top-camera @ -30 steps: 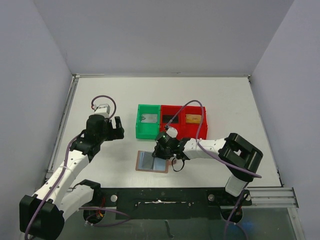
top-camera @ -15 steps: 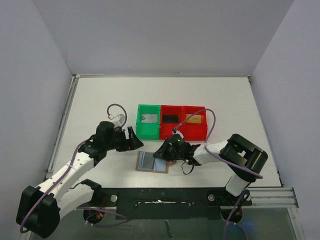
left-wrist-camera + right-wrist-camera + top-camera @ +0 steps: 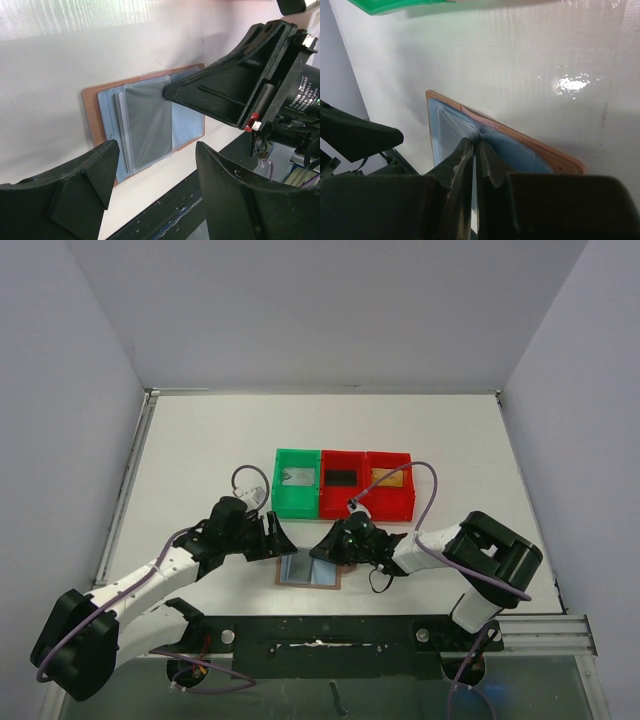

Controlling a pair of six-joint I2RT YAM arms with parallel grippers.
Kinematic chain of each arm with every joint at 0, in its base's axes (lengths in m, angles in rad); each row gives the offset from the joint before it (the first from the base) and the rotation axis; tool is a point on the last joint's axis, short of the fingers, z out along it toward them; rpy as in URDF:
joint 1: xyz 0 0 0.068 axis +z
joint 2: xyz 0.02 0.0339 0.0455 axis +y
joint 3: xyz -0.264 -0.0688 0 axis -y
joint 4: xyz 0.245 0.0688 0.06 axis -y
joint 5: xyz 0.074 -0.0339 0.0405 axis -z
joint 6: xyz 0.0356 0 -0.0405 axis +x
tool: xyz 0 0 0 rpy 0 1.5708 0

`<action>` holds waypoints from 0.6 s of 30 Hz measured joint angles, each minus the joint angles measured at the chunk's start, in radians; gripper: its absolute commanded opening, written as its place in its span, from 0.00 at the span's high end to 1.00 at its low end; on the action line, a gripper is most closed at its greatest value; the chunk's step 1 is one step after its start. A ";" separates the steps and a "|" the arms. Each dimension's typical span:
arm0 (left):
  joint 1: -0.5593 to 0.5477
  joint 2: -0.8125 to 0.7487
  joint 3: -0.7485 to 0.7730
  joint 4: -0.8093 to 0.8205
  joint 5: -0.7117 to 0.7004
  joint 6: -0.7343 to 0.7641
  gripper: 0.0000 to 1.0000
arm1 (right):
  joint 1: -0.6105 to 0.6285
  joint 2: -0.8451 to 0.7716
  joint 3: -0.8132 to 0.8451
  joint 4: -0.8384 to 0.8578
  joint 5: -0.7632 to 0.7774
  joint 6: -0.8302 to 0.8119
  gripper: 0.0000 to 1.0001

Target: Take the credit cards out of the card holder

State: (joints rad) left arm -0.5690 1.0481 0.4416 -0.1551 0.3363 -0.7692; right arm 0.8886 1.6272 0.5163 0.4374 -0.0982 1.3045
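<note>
the card holder [image 3: 290, 578] lies open on the near side, a silver-grey card [image 3: 147, 125] tucked inside. right gripper [image 3: 475, 150] is pinched on a thin edge there (card or plastic, unclear); left gripper [image 3: 152, 152] hangs apart beside it. the card looks light, stiff, slick: take its exposed edge.

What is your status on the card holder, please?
Left gripper open, at card holder. Right gripper shut on sleeve. Grey card inside sleeve, nothing else in the way.
</note>
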 measured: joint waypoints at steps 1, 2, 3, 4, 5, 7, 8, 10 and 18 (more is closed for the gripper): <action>0.000 0.002 0.000 0.003 -0.003 -0.005 0.39 | 0.000 -0.006 -0.001 -0.007 0.000 -0.005 1.00; 0.000 0.003 0.000 0.004 -0.007 -0.008 0.40 | 0.000 -0.011 -0.002 -0.014 0.000 -0.010 1.00; 0.000 0.004 -0.001 0.006 -0.011 -0.010 0.39 | 0.000 -0.014 -0.002 -0.021 0.000 -0.014 1.00; 0.000 0.004 -0.003 0.010 -0.014 -0.013 0.40 | 0.000 -0.016 -0.002 -0.025 0.000 -0.016 1.00; 0.000 0.004 -0.005 0.014 -0.016 -0.015 0.40 | 0.000 -0.016 -0.002 -0.027 -0.001 -0.018 1.00; 0.000 0.004 -0.012 0.027 -0.019 -0.024 0.40 | 0.000 -0.015 -0.002 -0.026 -0.005 -0.018 1.00; -0.001 0.004 -0.016 0.033 -0.019 -0.030 0.41 | 0.000 -0.015 -0.004 -0.021 -0.008 -0.018 1.00; -0.003 0.005 -0.022 0.044 -0.019 -0.037 0.41 | 0.000 -0.015 -0.017 -0.001 -0.016 -0.016 1.00; -0.013 0.005 -0.041 0.069 -0.018 -0.057 0.42 | 0.000 -0.043 -0.031 0.002 -0.021 -0.014 1.00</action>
State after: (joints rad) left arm -0.5819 1.0527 0.4007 -0.0856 0.3180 -0.8265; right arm 0.8886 1.5841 0.4858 0.4393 -0.1192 1.2900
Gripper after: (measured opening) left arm 0.585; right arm 0.042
